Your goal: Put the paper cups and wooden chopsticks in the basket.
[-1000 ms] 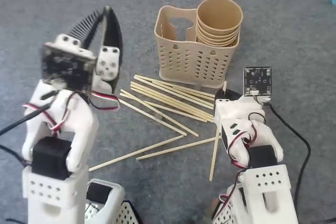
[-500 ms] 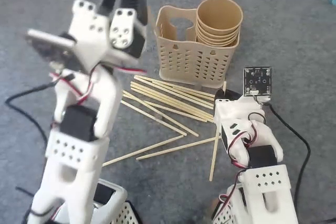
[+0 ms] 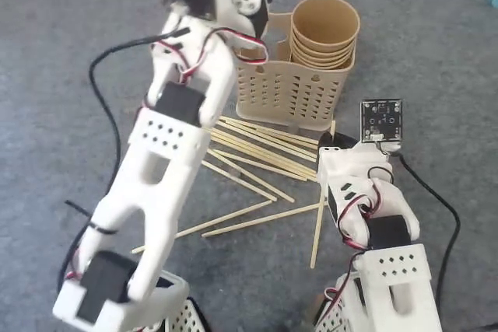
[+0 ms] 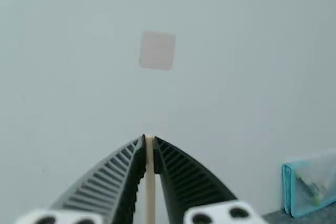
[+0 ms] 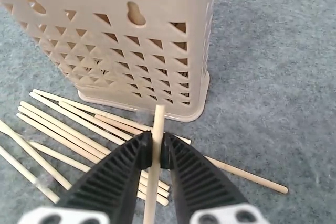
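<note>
- basket (image 3: 288, 91) of beige perforated plastic stood on the grey counter (image 3: 436, 75), at the far middle of the scene.
- paper cups (image 3: 323, 29) sat nested in one stack in the basket's right compartment, rims above its wall.
- loose chopsticks (image 3: 257, 149) lay scattered on the counter just near of the basket, between the two arms; most were bundled side by side and a few were splayed nearer.
- left arm (image 3: 179, 114) was stretched far and high, its wrist above the basket's left compartment.
- left tool (image 4: 149, 140) was narrowed onto one chopstick (image 4: 150, 182), which stood between the black ribbed fingers (image 4: 113, 182) and reached just to their tips; a pale wall with a small square patch (image 4: 157, 50) lay beyond, and a blue box (image 4: 307, 190) sat off to one side.
- right arm (image 3: 366, 192) was at the near right of the counter.
- right tool (image 5: 156, 137) was pinched on a second chopstick (image 5: 157, 119), whose tip poked past the fingers toward the basket's near right corner, above the loose sticks and apart from the basket wall.
</note>
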